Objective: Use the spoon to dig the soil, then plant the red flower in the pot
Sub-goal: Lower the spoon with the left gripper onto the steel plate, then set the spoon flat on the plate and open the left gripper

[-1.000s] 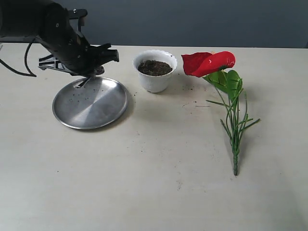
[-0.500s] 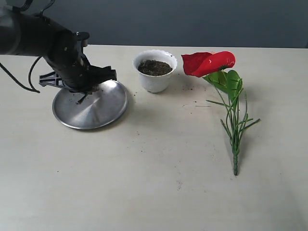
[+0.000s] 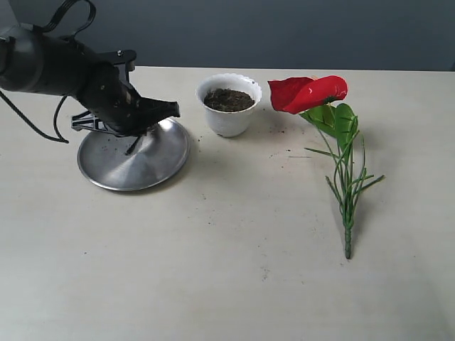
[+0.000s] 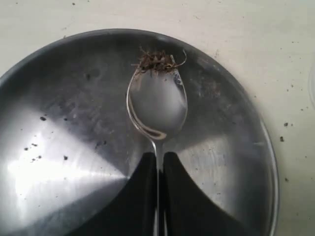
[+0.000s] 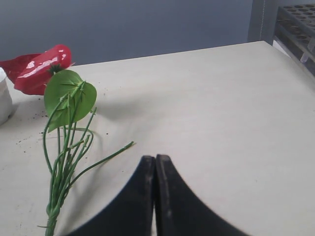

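The spoon (image 4: pixel 157 105) is slim, stiff, polished metal. Expect it to be light but slippery, and inclined to twist in a pinch. Your left gripper (image 4: pixel 157 160) is clamped on the thin handle just behind the bowl, which should give you good control of the tip. The spoon sits over the steel plate (image 3: pixel 153 167), toward the far left corner of the table (image 3: pixel 234 270). Only a small fibrous clump (image 4: pixel 156 62) clings to the tip of the bowl, and you cannot tell whether the tip touches the plate.

The soil (image 3: pixel 229 99) is loose and crumbly and sheds crumbs easily. It fills the pot (image 3: pixel 229 121), which stands near the middle of the far edge, just beside the plate. The pot is small, rigid ceramic, so a sideways shove from the spoon could probably slide or tip it.

The red flower (image 3: pixel 308 92) lies flat toward the right edge, close beside the pot, with its bloom toward the far edge and its stem running toward the near edge. Judge it light and floppy, with a glossy bloom. Take it low on the stem, where the blades bundle together.

Your right gripper (image 5: pixel 155 164) is closed on nothing and hovers well away from the stem.

You have one spoon, one pot, one flower, one plate and two grippers, plus scattered crumbs on the plate and table.
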Controlling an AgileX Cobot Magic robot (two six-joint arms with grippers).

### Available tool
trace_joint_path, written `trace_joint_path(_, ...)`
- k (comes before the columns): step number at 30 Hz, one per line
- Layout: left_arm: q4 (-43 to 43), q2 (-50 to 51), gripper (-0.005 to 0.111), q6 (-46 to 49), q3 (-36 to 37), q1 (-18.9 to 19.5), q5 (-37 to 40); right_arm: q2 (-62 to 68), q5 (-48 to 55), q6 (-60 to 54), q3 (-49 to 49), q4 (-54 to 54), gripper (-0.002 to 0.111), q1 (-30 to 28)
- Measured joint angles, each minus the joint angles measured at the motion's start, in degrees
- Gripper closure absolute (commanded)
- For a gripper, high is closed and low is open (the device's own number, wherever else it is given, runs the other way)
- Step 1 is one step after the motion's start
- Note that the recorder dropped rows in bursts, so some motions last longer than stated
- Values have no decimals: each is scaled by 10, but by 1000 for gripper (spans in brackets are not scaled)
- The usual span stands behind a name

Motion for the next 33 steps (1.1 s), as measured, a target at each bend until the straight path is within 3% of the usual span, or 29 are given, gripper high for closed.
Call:
trace_joint_path(17,58,13,106,-16,0,19,-14,0,0,0,0,0,108,0)
trace_joint_path(33,28,40,106,-16,4,21,-28,0,0,0,0,0,108,0)
